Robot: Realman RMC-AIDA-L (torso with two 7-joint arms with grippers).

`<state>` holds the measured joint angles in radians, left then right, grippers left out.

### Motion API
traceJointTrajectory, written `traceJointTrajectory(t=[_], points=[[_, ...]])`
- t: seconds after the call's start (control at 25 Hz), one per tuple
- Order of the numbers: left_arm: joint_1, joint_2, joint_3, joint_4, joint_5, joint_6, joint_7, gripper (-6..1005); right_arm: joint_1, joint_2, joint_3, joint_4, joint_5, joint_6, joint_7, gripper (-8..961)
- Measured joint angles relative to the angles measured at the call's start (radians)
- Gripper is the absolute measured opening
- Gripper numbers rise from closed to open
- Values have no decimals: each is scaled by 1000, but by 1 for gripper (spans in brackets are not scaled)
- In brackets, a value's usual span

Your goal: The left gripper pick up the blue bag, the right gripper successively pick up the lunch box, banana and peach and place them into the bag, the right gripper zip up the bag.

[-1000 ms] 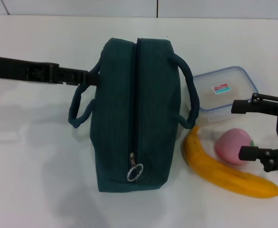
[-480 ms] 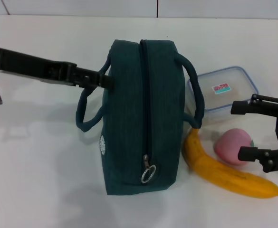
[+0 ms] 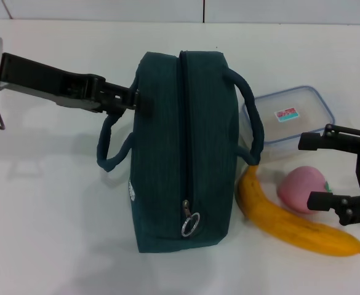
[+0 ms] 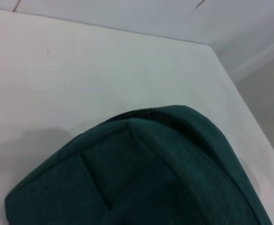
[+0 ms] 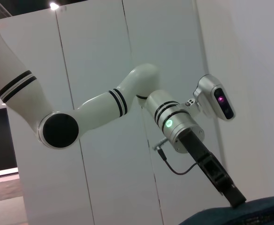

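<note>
The blue bag point(image 3: 186, 153) stands in the middle of the table with its zipper shut and the ring pull point(image 3: 190, 225) at the near end. My left gripper point(image 3: 127, 98) is starting to close at the bag's left handle point(image 3: 109, 150); the bag's fabric point(image 4: 141, 173) fills the left wrist view. The lunch box point(image 3: 290, 114) lies to the right of the bag, touching its right handle. The banana point(image 3: 290, 224) and the peach point(image 3: 301, 187) lie in front of the box. My right gripper point(image 3: 308, 172) is open at the right edge, its fingers either side of the peach's far side.
The white table point(image 3: 50, 215) runs back to a white wall. In the right wrist view the left arm point(image 5: 174, 124) reaches down to the bag's edge point(image 5: 240, 215).
The left arm has moved at the handle, and the bag has shifted a little to the right, now touching the lunch box. The right gripper has stayed in place.
</note>
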<state>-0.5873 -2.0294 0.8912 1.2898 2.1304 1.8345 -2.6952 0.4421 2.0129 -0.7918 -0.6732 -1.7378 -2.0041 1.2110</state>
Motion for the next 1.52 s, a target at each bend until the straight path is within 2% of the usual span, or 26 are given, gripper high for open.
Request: traceJointTrajectory(t=[0.44,0.72,1.16,1.48,1.52], points=[[-18,0,42,-5,39,6,-56,785,0,0,0,12,0,4,-18,874],[-52,-2,44,-52,55,2,-35,754,-9,-1,0,27,1,13,-30,874],[-56,3,41,-77,8,4,8,301,-26,0,0,38,1,21,-40,875],[-51,3,41,-82,-3,5,9,74,-26,0,0,55,1,21,-40,874],[-50,3,41,-83,-4,5,10,70,-25,0,0,62,1,21,-39,874]])
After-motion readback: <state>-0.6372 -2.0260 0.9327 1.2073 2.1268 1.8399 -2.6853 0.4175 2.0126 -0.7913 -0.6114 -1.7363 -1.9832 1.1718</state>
